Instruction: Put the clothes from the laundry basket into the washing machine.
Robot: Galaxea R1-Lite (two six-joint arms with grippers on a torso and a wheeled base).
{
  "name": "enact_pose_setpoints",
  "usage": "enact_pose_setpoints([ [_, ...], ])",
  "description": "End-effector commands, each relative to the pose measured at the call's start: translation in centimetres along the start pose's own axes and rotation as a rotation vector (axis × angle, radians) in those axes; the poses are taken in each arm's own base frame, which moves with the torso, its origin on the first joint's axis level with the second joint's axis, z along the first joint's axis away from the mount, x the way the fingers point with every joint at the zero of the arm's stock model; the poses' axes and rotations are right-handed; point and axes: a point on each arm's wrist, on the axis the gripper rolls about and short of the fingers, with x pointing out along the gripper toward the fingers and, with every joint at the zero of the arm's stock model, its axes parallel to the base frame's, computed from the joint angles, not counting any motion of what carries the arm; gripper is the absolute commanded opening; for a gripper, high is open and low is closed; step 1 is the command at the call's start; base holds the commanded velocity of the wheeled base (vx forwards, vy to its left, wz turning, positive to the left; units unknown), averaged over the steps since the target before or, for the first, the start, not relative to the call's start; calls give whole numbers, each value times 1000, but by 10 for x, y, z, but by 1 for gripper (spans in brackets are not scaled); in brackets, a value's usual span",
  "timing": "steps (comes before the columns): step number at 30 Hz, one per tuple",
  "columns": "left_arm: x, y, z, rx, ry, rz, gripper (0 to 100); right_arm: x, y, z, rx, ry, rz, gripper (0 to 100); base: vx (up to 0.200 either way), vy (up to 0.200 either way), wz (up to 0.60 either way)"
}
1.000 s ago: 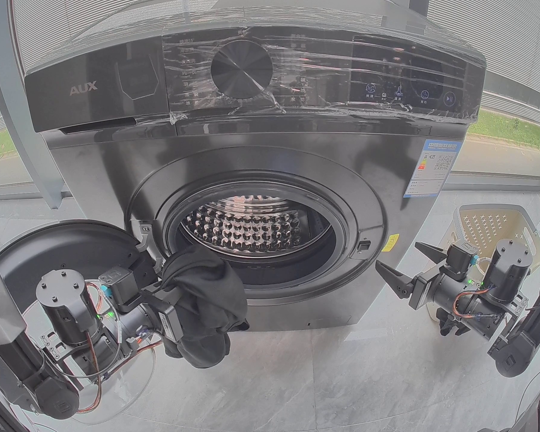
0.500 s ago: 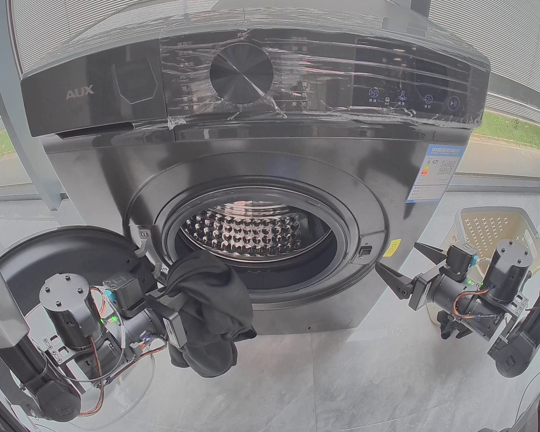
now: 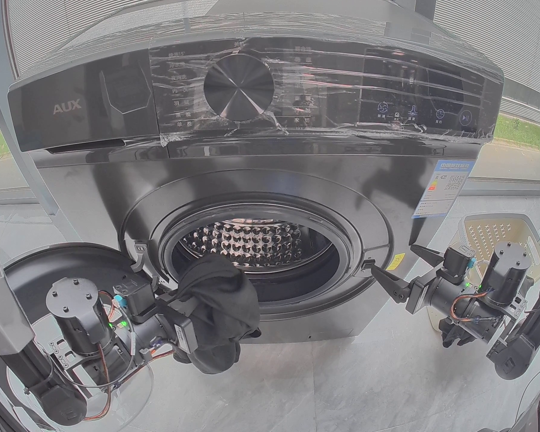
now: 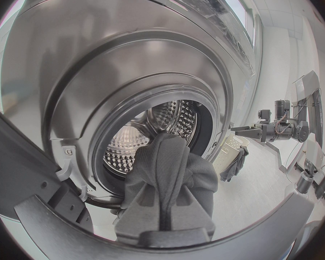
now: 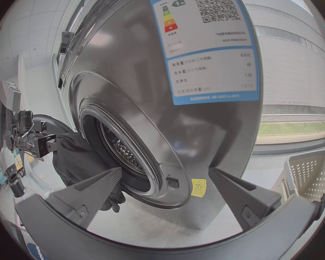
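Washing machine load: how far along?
Done: the door is open; no clothes visible in the drum. In hand: left gripper is shut on a dark garment at the opening's lower rim, not yet inside. Left: push it in, then likely fetch the second garment draped over the laundry basket; right gripper is open, empty.

Left arm [image 3: 48, 379], left of the washing machine [image 3: 318, 169]: black jointed links; black motor drum [image 3: 72, 292], ring of screws on its cap; loose orange and pale wires [image 3: 101, 361]; teal plug [image 3: 119, 300]; green light [image 3: 110, 325]. Right arm [image 3: 516, 346], right of the machine: same build, orange wire loop [image 3: 468, 300]. Left gripper [image 4: 165, 190]: dark grey wedge fingers [image 4: 141, 210]. Right gripper [image 3: 395, 259]: same wedges, one screw [image 5: 82, 211] near each base, ribbed inner pads [image 5: 115, 177]
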Motion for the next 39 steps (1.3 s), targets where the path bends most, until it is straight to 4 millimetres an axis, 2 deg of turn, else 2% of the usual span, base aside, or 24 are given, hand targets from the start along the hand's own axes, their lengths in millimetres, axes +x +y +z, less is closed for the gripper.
enact_pose_setpoints([
  [1,24,-8,-9,15,20,-32,0,-1,6,2,-4,-12,24,100,0,0,0],
  [6,78,-12,-27,5,16,-70,0,-3,15,0,-5,-1,59,100,0,0,0],
  [10,93,-13,-33,-6,13,-118,0,-7,21,-3,-7,16,88,100,0,0,0],
  [11,111,-12,-36,-16,-13,-113,0,-7,23,-4,-9,21,97,100,0,0,0],
  [14,135,-11,-37,-45,-60,-76,0,-8,24,-5,-11,27,102,100,0,0,0],
  [23,170,0,-39,-68,-138,11,0,-13,37,-10,-12,53,155,100,0,0,0],
  [31,190,15,-31,-72,-192,57,0,-18,51,-15,-16,81,216,100,0,0,0],
  [39,210,41,-13,-78,-254,158,0,-18,65,-19,-3,99,266,100,0,0,0],
])
